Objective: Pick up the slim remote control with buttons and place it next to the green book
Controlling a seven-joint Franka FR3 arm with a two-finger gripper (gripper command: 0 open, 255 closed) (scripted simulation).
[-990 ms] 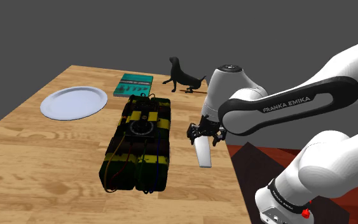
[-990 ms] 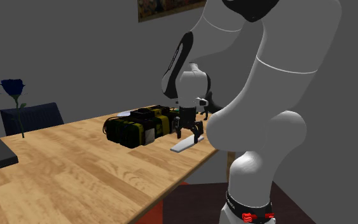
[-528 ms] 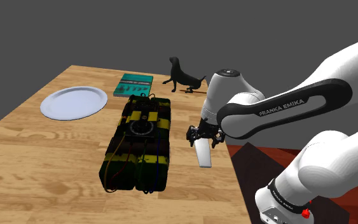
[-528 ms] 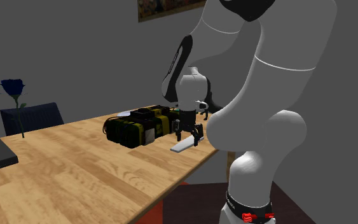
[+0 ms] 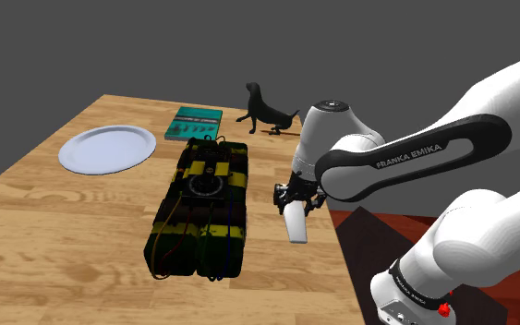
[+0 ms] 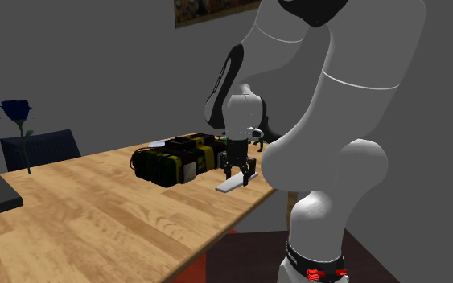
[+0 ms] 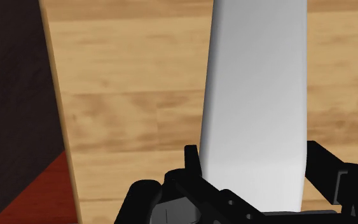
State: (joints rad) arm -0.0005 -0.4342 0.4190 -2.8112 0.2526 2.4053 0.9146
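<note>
The slim remote [image 5: 296, 226] is drawn plain white and lies flat on the wooden table [image 5: 82, 240], close to the edge nearest the stand. My gripper [image 5: 295, 205] stands straight over its far end, fingers down at its sides. In the wrist view the remote [image 7: 254, 89] runs away from the gripper [image 7: 254, 156], and both black fingers [image 7: 192, 159] press its long edges, so the gripper is shut on it. From the second exterior view the remote [image 6: 231, 184] still rests on the tabletop under the gripper [image 6: 237, 174]. The green book [image 5: 193, 123] lies flat near the far edge.
A black and yellow strapped bundle [image 5: 202, 208] sits between the remote and the table's middle. A white plate [image 5: 107, 148] lies at the shoulder view's left, a black dog figurine [image 5: 267, 111] beside the book. A blue rose [image 6: 17, 112] and a dark chair [image 6: 39, 149] stand beyond the table.
The gripper came down a little over the remote's far end and its fingers closed onto the remote's sides. The remote has not moved.
</note>
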